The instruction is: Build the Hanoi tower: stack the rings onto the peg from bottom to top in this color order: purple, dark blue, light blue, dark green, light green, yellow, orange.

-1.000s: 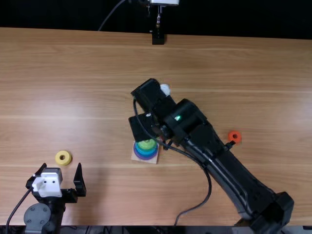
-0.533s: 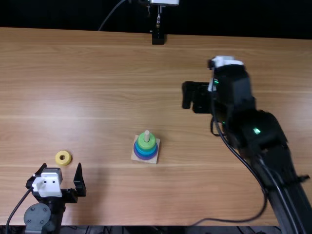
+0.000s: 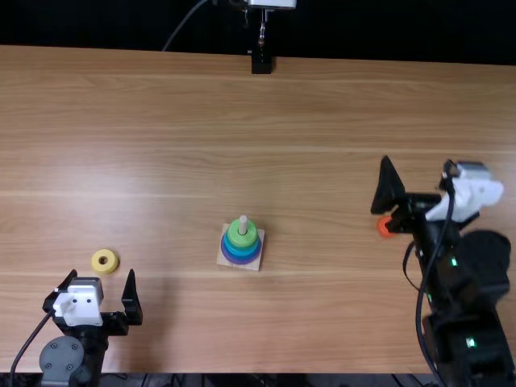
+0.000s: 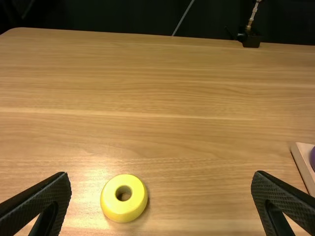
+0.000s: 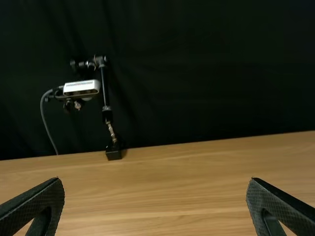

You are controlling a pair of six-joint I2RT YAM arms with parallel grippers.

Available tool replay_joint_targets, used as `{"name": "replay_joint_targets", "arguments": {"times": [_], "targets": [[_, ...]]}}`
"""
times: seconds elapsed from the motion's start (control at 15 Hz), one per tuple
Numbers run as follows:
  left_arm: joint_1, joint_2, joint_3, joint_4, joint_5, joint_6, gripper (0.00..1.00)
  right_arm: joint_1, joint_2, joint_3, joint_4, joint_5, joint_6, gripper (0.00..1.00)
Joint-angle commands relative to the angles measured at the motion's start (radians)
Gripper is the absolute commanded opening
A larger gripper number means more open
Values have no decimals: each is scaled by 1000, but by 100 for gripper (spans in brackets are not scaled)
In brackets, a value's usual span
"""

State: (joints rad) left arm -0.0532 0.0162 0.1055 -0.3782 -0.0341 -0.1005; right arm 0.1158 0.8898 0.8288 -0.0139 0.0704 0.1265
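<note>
"Where do we stand, left to right?"
"Farthest left of the tower (image 3: 241, 252), well apart from it, we have the yellow ring (image 3: 105, 260) flat on the counter (image 3: 314, 322). Our left tool (image 3: 101, 274) is left of the tower too, just beside that ring, its fingers spread and empty."
"And the tower itself?"
"A green ring (image 3: 242, 241) tops it, with blue bands and a purple ring (image 3: 239, 261) below, and the peg (image 3: 243, 223) pokes out above. Right of the tower, the orange ring (image 3: 385, 227) lies partly behind our right tool (image 3: 417, 162), whose fingers are apart, nothing between them."
"So which step are we on?"
"Yellow, we'd judge. We should close the left tool on it, lift it over the peg and lower it level; orange follows."
"Our count?"
"One peg, two tools, two loose rings. We can't separate every stacked band, but the order suggests five."
</note>
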Motion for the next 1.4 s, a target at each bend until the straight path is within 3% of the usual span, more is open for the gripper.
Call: {"name": "replay_joint_targets", "arguments": {"times": [0.0,0.07,0.2,0.27,0.73,0.87,1.07,1.33], "targets": [[-11,-16,-105,-78,3,14,100,-48,-83,-76,11,-4,-31,100],[-11,-16,-105,-80,3,14,100,-76,-140,-128,7,-34,-29,100],[-11,-16,-105,-80,3,16,100,-137,-267,-243,7,-142,-27,100],[-11,-16,-105,-78,3,14,100,-151,-324,-296,5,-161,-25,100],[-11,-16,-105,-80,3,14,100,-176,-729,-675,-2,-155,-23,100],[-11,-16,-105,-80,3,14,100,-176,-787,-723,-22,-150,-22,100],[-11,-16,-105,-80,3,14,100,-176,-855,-760,-184,-157,-34,100],[-11,-16,-105,-78,3,16,100,-169,-864,-803,-195,-157,-42,100]]}}
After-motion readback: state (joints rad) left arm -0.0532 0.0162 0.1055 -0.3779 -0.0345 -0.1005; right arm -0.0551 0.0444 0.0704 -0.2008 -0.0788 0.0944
